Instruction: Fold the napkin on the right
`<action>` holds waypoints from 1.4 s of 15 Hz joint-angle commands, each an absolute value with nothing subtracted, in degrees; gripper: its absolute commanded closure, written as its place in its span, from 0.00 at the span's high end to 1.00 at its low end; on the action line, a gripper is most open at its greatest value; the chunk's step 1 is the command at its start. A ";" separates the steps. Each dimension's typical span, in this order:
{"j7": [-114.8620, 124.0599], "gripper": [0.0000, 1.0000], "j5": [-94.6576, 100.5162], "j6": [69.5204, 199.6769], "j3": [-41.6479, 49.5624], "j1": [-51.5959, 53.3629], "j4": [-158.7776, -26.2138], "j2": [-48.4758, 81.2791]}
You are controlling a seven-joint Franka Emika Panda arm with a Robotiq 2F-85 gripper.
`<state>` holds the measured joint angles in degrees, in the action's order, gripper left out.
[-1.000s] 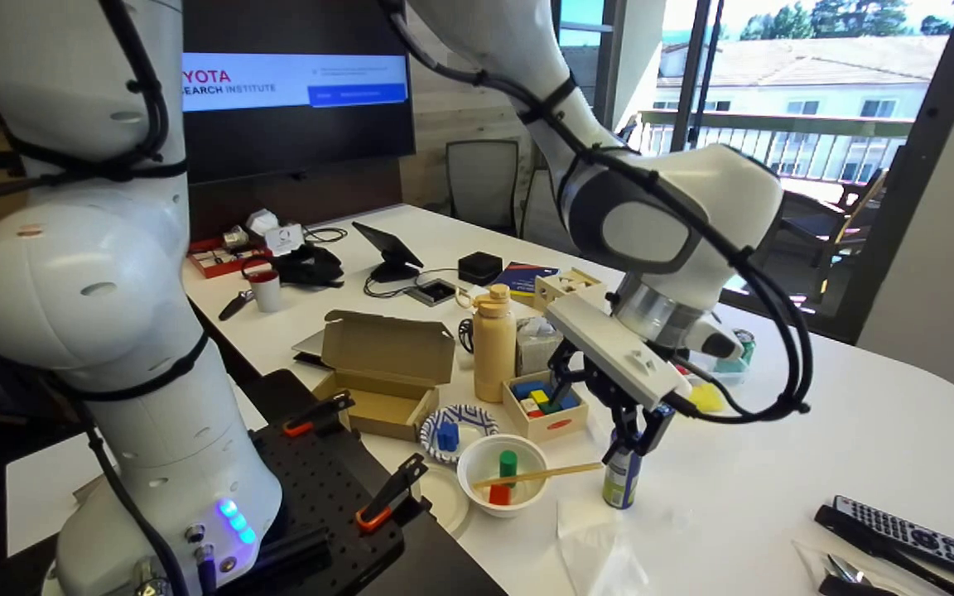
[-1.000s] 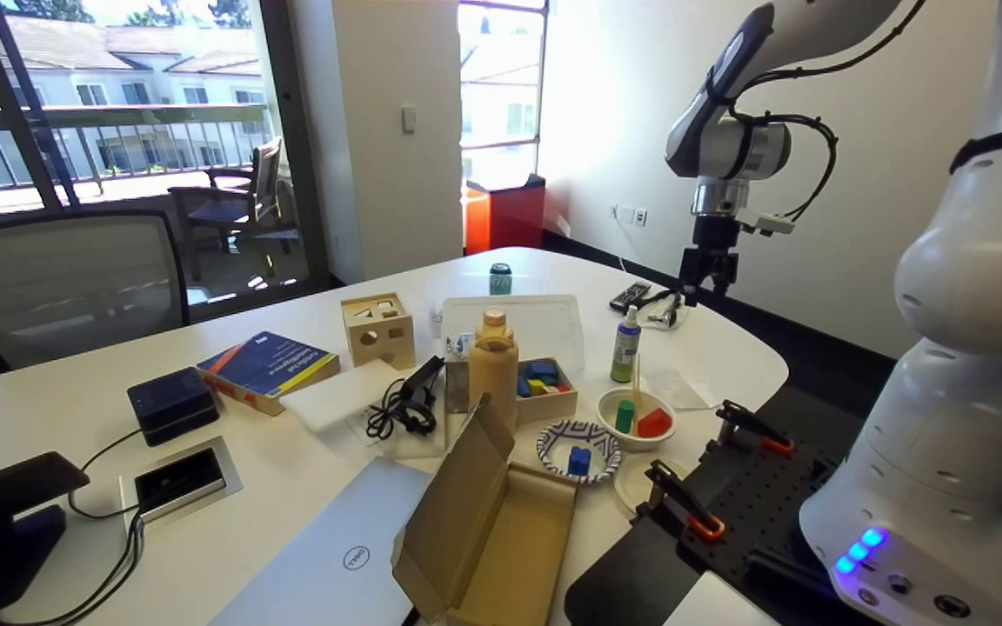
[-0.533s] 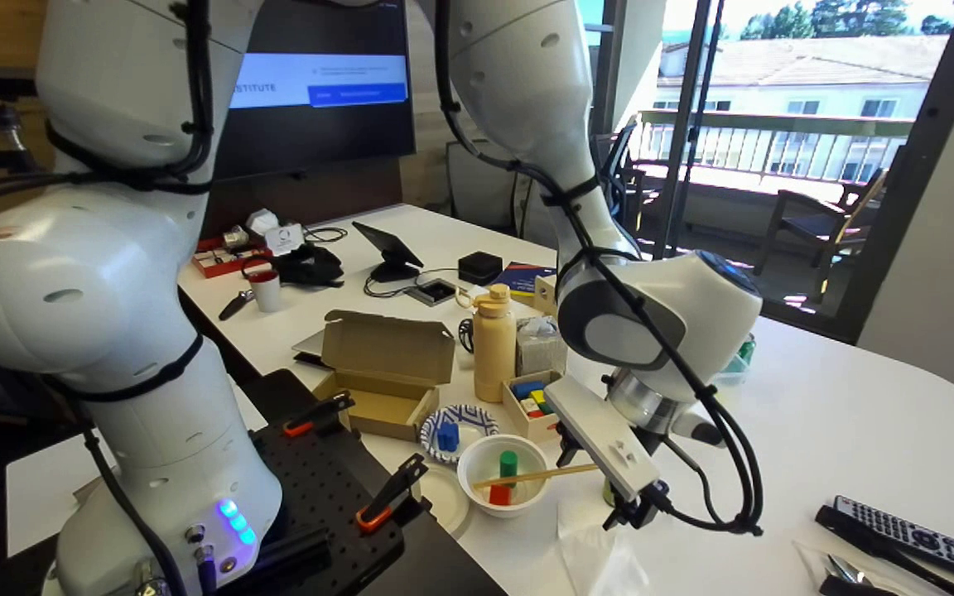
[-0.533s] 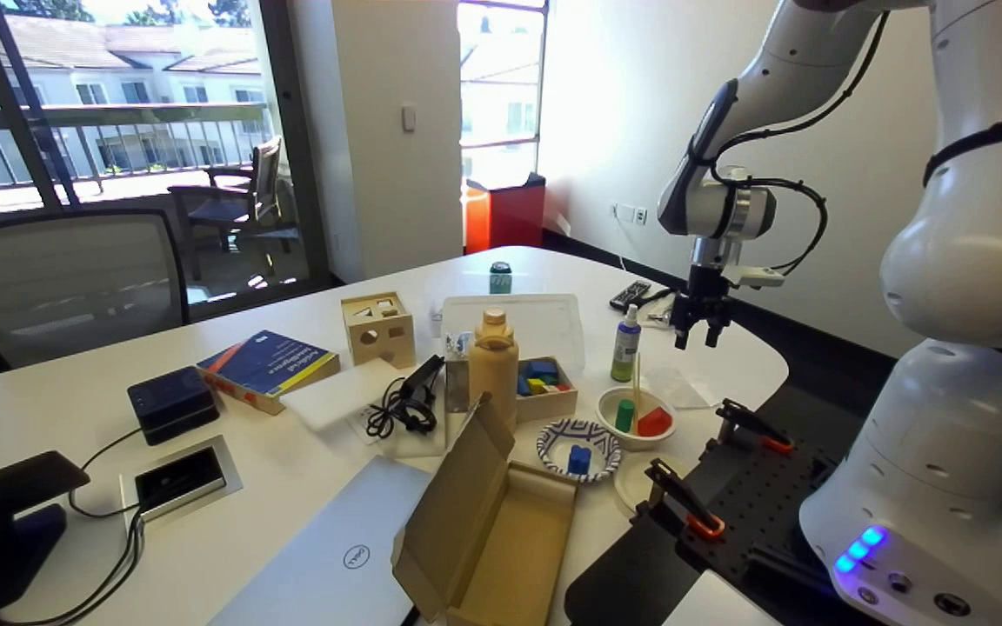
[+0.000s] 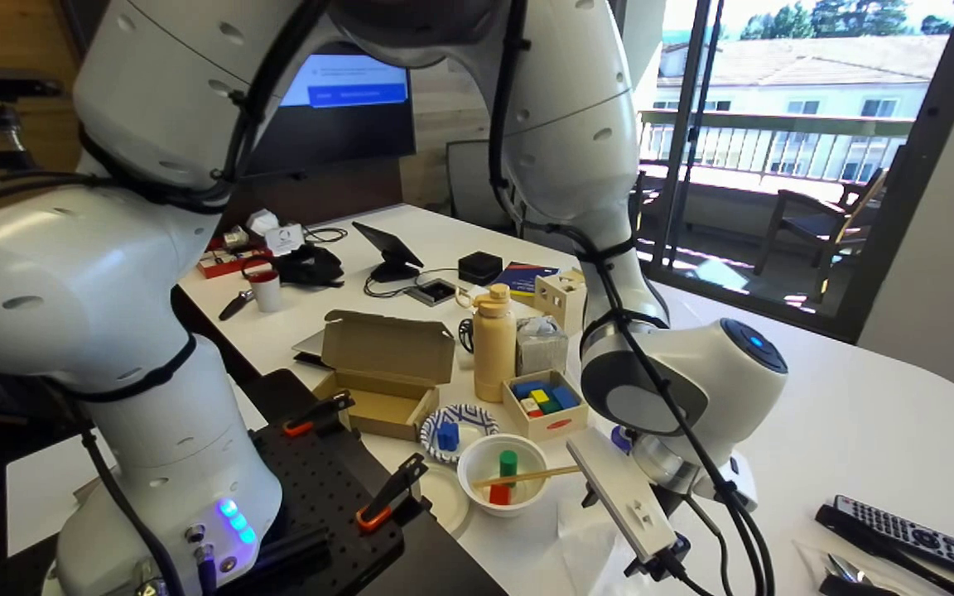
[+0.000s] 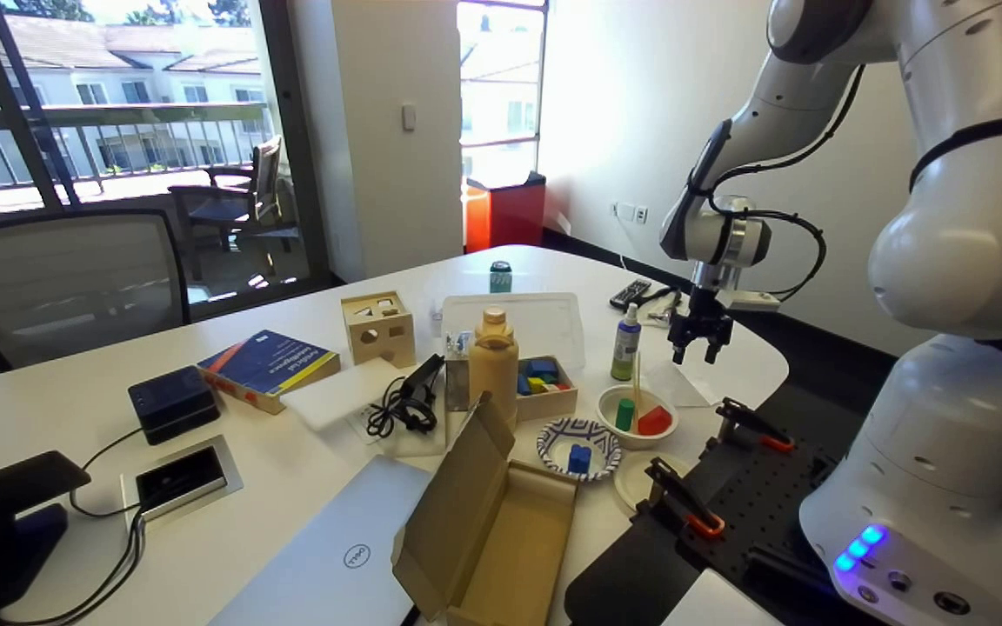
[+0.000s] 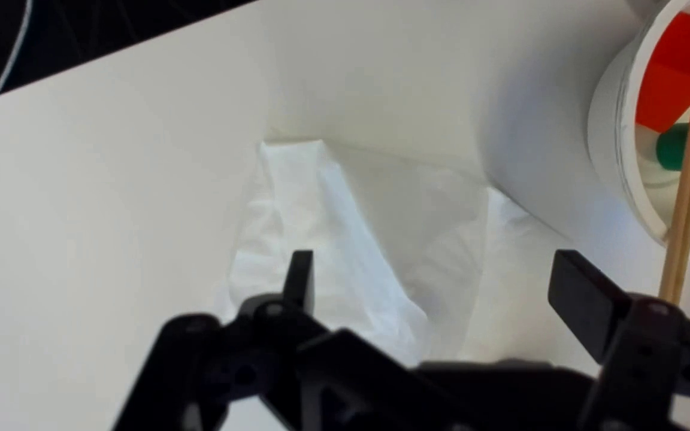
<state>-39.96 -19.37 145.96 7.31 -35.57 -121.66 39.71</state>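
Tool (image 6: 695,355) spread above rumpled napkin (image 7: 363,251), DELL laptop (image 6: 334,549), "Artificial Intelligence" book (image 6: 270,369)

The white, rounded arm (image 5: 568,149) has strapped black cables (image 5: 663,387), three blue lights (image 5: 237,521) and a black gripper (image 6: 695,354).

A green cylinder (image 5: 508,467) and a red block (image 5: 499,495) sit in the white bowl (image 5: 482,462).
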 commanded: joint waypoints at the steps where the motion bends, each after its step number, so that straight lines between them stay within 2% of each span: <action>1: -36.05 1.00 -18.61 146.39 5.36 -37.43 -116.74 44.52; 10: -29.05 0.99 -16.15 145.39 4.17 -37.97 -112.30 49.42; 14: -27.30 0.60 -15.03 145.13 3.96 -38.06 -111.70 50.56; 21: -26.83 0.06 -14.75 144.26 3.65 -38.51 -111.58 49.94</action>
